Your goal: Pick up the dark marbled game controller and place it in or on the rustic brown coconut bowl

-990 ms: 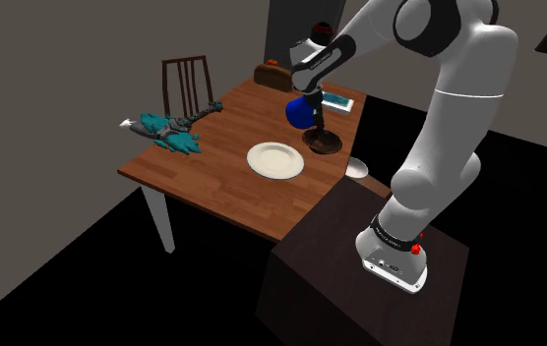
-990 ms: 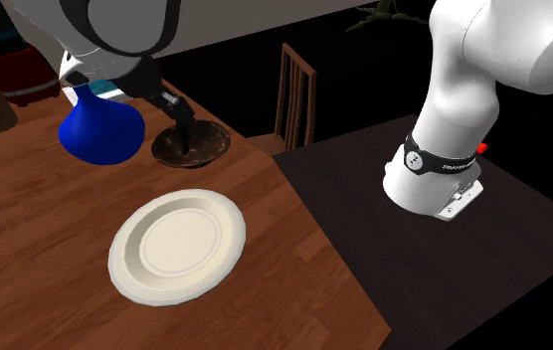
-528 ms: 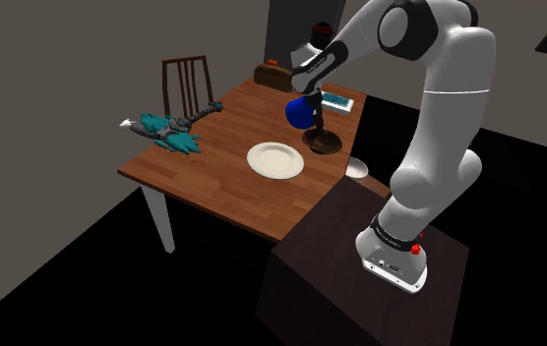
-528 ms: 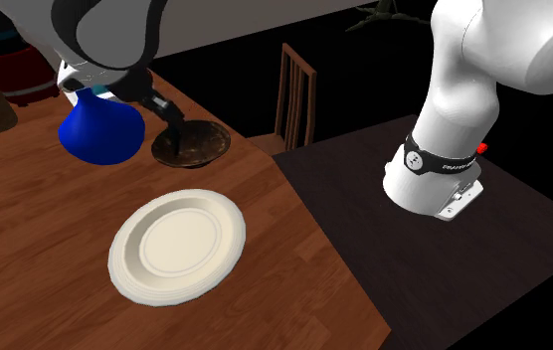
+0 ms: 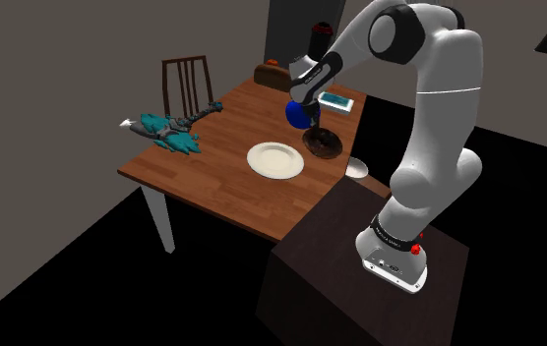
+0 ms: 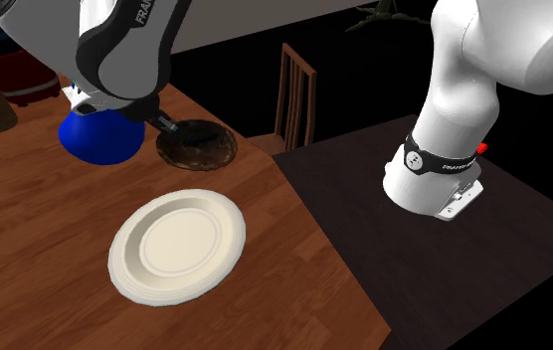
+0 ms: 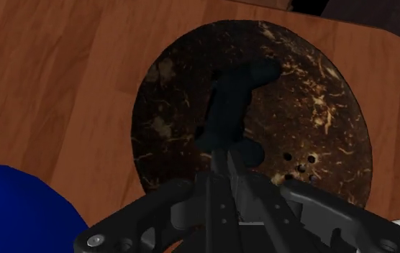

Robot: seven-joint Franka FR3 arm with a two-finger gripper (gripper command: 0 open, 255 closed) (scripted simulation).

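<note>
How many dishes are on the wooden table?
2: a white plate near the table's middle; a dark brown bowl beside the blue vase. A pale round thing past the table's edge could be another.

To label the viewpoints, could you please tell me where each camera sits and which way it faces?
Shoulder view: beside and behind the stand, looking down over the table; the whole arm shows.
Second exterior view: close above the table, stand on its right, facing the white plate; arm base and forearm show.
Wrist view: on the hand, looking past the gripper, shut on the game controller, into the coconut bowl.
Both exterior views share plate, bowl, blue vase.
</note>
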